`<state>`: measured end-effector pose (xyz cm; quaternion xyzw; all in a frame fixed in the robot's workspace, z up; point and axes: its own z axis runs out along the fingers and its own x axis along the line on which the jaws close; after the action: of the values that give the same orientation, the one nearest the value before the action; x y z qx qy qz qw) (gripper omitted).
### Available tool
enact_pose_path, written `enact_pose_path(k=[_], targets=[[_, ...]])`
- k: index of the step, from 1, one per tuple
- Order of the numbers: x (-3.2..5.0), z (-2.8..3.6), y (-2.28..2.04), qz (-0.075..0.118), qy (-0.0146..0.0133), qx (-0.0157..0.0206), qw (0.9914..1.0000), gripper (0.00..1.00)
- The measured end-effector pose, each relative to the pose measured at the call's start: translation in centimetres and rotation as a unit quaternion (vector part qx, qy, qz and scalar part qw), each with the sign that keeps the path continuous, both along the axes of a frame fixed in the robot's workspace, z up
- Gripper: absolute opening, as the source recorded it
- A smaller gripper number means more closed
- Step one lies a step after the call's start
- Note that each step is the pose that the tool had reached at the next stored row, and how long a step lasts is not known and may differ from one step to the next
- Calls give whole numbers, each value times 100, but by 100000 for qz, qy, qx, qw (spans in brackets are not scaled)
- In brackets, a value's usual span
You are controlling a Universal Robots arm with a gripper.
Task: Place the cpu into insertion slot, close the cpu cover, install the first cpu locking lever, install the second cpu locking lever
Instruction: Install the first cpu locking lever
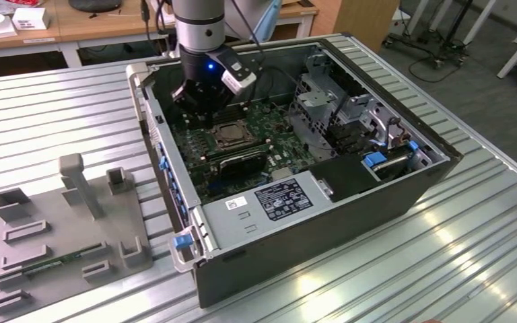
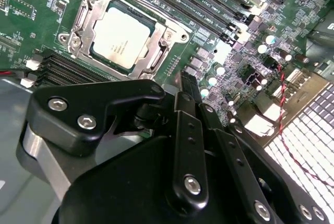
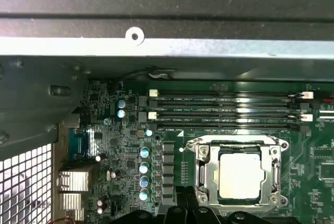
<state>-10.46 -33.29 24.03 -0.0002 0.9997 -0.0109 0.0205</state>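
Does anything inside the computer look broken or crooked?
Nothing stands out. The cpu sits straight inside the cover, which lies flat around it. The memory slots run in neat parallel rows, and no loose parts show on the board.

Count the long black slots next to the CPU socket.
4, parallel in one bank in the first wrist view: nearest slot beside the cpu, second slot, third slot, farthest slot. None looks hidden.
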Motion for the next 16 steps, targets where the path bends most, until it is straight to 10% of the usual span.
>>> enact_pose_path(k=[5, 6, 9, 16], targets=[[-3, 22, 0, -2, -133, 6, 100000, 11], [-43, 22, 0, 1, -657, 2, 99998, 11], [-76, 22, 0, 0, -967, 3, 99995, 11], [-89, 21, 8, -6, -1035, 10, 99995, 11]])
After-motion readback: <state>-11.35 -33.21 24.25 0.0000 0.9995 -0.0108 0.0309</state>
